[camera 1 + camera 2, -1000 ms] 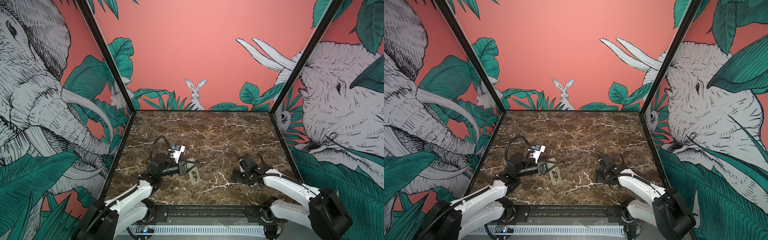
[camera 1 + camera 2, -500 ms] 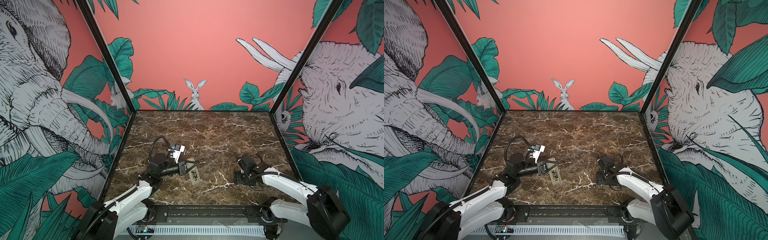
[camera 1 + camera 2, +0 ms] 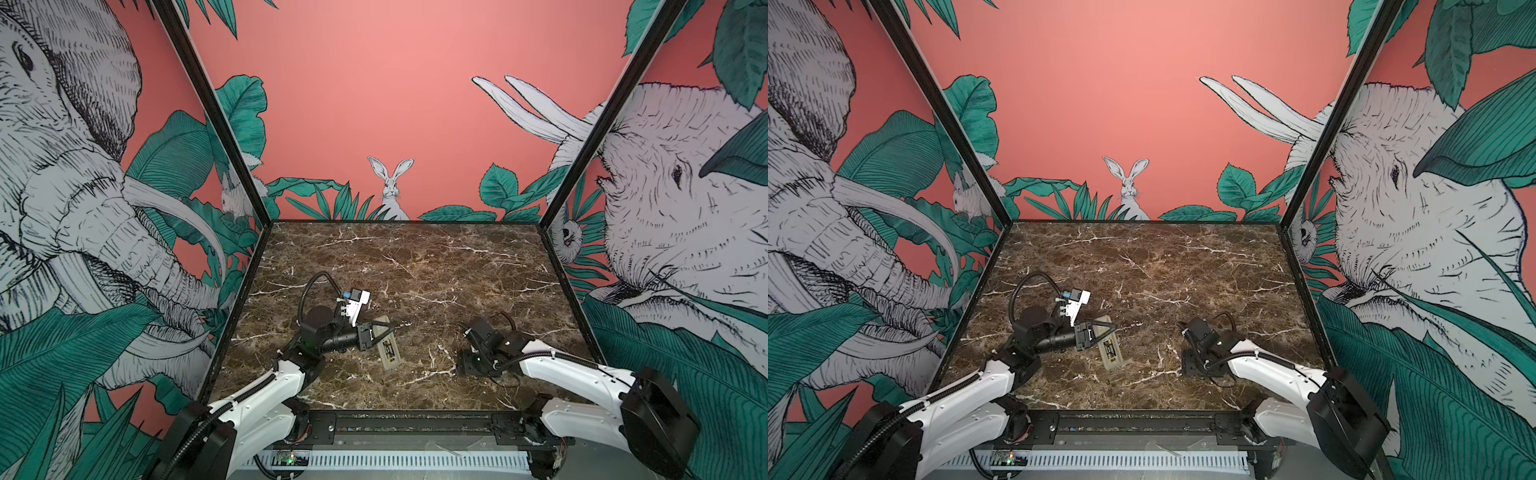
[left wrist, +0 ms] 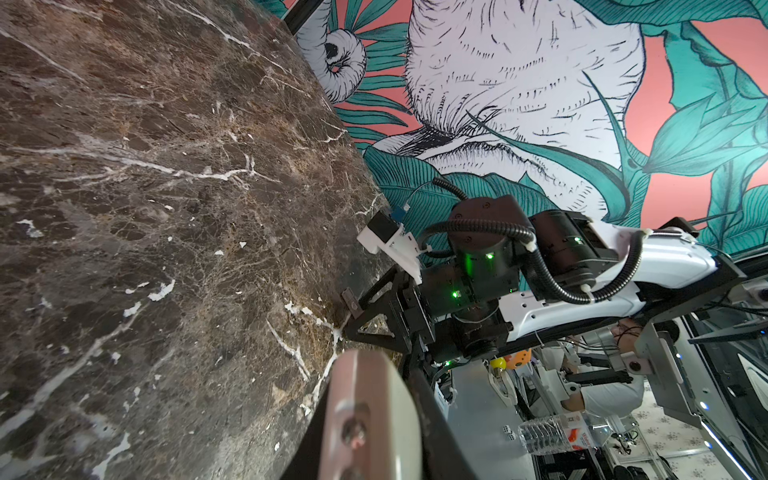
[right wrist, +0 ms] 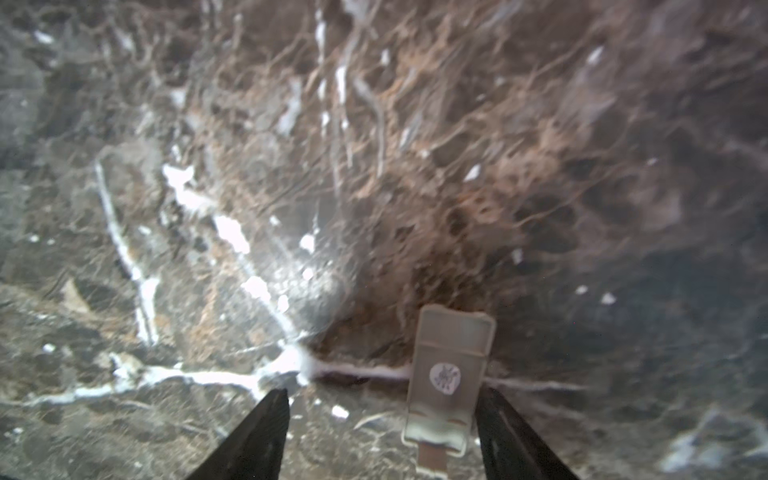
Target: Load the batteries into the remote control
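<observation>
Remote (image 3: pixel 391 360) is held back-up above the table (image 3: pixel 415 270), batteries (image 3: pixel 388 346) seemingly seated, its far end pinched in the closed left gripper (image 3: pixel 382 327). Right gripper (image 5: pixel 382 399) gapes empty astride the cover (image 5: pixel 449 374), which sits off-centre; centre it before closing

Beige-backed remote control (image 3: pixel 391 360) is held back-up, dark gold-marked batteries (image 3: pixel 388 348) inside its open bay.
</observation>
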Robot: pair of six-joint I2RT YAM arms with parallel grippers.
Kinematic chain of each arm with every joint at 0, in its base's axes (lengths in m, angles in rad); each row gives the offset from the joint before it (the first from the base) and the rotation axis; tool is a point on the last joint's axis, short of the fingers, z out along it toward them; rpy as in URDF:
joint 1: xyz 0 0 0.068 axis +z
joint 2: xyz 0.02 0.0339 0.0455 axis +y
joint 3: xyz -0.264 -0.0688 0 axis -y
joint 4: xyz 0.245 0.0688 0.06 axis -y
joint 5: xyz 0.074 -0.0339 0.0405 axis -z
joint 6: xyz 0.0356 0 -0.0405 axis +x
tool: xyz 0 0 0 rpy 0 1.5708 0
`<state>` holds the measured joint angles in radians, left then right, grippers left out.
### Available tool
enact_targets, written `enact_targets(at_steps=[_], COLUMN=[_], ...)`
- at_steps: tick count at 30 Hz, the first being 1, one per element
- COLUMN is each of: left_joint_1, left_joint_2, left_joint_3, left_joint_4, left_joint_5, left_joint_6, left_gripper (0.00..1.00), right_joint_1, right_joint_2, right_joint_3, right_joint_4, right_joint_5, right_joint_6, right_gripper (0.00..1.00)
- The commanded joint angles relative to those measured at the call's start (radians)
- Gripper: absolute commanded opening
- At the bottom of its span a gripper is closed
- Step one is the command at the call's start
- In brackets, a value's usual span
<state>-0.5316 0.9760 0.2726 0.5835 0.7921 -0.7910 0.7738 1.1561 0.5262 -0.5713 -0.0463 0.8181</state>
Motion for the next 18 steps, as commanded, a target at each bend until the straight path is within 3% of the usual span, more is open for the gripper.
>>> enact_targets(at_steps=[1, 9, 18], left_joint_1=[-0.004, -0.005, -0.007], left_joint_2=[-0.004, 0.005, 0.015], left_joint_3=[0.019, 0.017, 0.011], left_joint_4=[0.05, 0.035, 0.03], left_joint_5=[0.001, -0.004, -0.005], left_joint_6=[-0.004, 0.009, 0.008], left_gripper=[0.0, 0.0, 0.0], right_joint_1=[0.029, 0.041, 0.041], right_joint_2=[-0.017, -0.103, -0.136], right_joint_3=[-0.004, -0.062, -0.073], right_joint_4=[-0.017, 0.006, 0.012], right_joint_5=[0.033, 0.107, 0.154], right_joint_6=[0.069, 0.13, 0.1], right_gripper=[0.71, 0.71, 0.72])
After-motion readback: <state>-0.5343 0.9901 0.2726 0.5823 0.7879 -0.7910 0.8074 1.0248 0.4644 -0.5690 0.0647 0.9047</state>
